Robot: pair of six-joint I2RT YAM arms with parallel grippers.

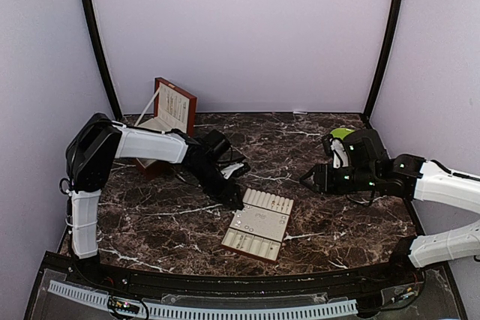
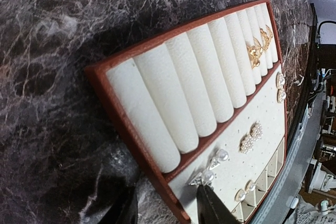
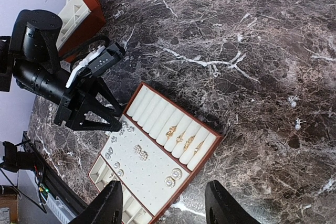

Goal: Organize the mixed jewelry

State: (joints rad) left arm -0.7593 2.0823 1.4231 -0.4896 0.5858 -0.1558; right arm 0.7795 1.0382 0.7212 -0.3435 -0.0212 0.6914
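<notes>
While low at the tray [image 2: 173, 93], left gripper [image 2: 167, 203], jaws apart, beside earrings [image 2: 220, 156]

Tray [image 3: 151, 176] w/ gold rings [image 3: 181, 139] in rolls, L claw [image 3: 119, 123] at its corner, 2 loose earrings [image 3: 292, 100] on marble [image 3: 252, 40].

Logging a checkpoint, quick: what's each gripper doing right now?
Left gripper: open over a corner of the tray, holding nothing.
Right gripper: open, empty.
</notes>
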